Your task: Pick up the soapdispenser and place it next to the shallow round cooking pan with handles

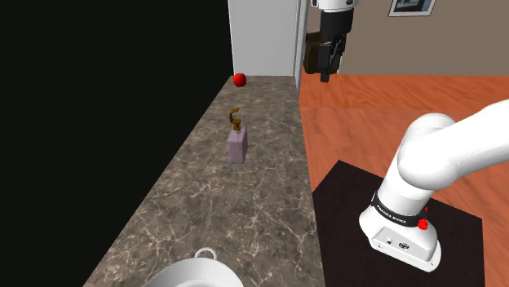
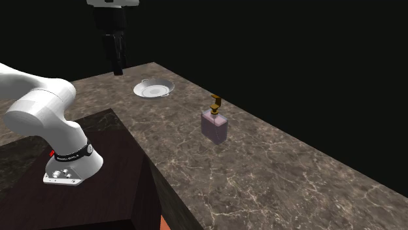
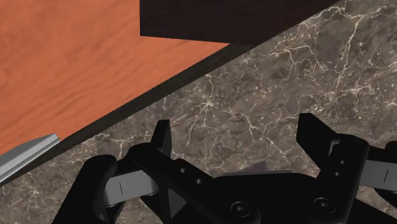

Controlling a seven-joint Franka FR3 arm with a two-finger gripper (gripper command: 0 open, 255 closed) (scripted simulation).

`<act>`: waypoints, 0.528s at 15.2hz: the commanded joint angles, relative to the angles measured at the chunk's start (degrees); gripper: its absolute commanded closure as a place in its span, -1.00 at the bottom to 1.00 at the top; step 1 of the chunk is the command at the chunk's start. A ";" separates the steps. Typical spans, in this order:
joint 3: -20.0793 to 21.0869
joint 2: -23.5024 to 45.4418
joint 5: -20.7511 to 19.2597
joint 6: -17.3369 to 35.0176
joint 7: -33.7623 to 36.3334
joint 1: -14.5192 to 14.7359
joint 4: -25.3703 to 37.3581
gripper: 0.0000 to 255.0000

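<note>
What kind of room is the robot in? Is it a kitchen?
Probably a kitchen: a long stone-patterned countertop carries a soap dispenser with a gold pump and a shallow white pan with handles, and a wood floor runs beside it.

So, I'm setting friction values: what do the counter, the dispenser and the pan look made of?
Counter: stone, likely marble, going by brown-grey mottling with pale veins. Dispenser: matte pale mauve body, perhaps plastic or ceramic; its pump looks brass-coloured metal. Pan: drawn plain white, material unclear.
</note>
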 commanded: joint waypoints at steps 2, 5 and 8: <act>-0.01 1.97 0.36 1.46 0.19 0.15 0.35 -1.00; -0.04 8.05 1.42 5.57 0.66 0.63 1.85 -1.00; -0.06 14.35 2.48 9.26 0.95 1.13 4.01 -1.00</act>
